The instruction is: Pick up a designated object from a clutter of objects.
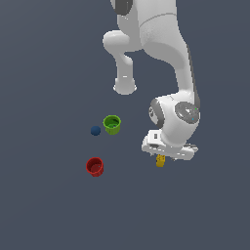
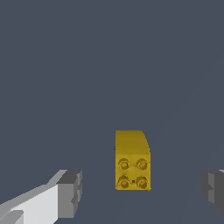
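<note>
The designated object is a tiny yellow piece [image 1: 160,161] with studs on top, lying on the dark floor. It shows just below the white hand in the exterior view. In the wrist view the yellow piece [image 2: 132,160] sits between the two grey fingertips, nearer the left one, with wide gaps to both. My gripper [image 2: 141,190] is open and holds nothing. In the exterior view the gripper [image 1: 166,157] is mostly hidden under the hand. The rest of the clutter is a green cup [image 1: 112,124], a dark blue ball [image 1: 95,130] and a red cup [image 1: 94,166], all toward the exterior view's left.
The arm's white base post [image 1: 125,85] stands behind the green cup. The floor [image 1: 49,210] is a plain dark grey surface.
</note>
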You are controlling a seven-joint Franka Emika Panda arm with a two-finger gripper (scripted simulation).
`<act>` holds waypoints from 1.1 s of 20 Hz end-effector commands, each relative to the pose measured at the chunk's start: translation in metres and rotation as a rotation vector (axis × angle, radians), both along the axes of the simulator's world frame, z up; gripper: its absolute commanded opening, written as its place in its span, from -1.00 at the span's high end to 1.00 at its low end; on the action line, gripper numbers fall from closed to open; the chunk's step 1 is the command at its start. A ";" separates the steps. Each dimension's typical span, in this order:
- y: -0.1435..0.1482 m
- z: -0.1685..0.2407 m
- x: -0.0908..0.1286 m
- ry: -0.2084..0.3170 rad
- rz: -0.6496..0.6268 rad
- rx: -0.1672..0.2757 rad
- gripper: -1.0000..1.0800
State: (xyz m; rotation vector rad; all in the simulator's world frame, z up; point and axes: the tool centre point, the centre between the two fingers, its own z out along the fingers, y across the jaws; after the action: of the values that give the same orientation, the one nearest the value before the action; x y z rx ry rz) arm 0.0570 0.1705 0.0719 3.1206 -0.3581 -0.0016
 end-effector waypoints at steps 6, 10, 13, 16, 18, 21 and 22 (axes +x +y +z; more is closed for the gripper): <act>0.000 -0.026 -0.001 0.000 -0.001 0.000 -0.92; 0.000 -0.044 -0.001 -0.001 -0.002 0.000 -0.92; 0.000 -0.049 0.000 -0.001 -0.002 0.000 -0.92; 0.001 -0.050 0.000 -0.001 -0.002 0.000 1.00; 0.001 -0.050 0.000 -0.001 -0.002 0.000 1.00; 0.001 -0.050 0.000 -0.001 -0.002 0.000 1.00; 0.001 -0.050 0.000 -0.001 -0.002 0.000 1.00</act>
State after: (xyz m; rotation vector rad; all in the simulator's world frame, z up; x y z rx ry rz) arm 0.0569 0.1714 0.0221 3.1207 -0.3611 -0.0006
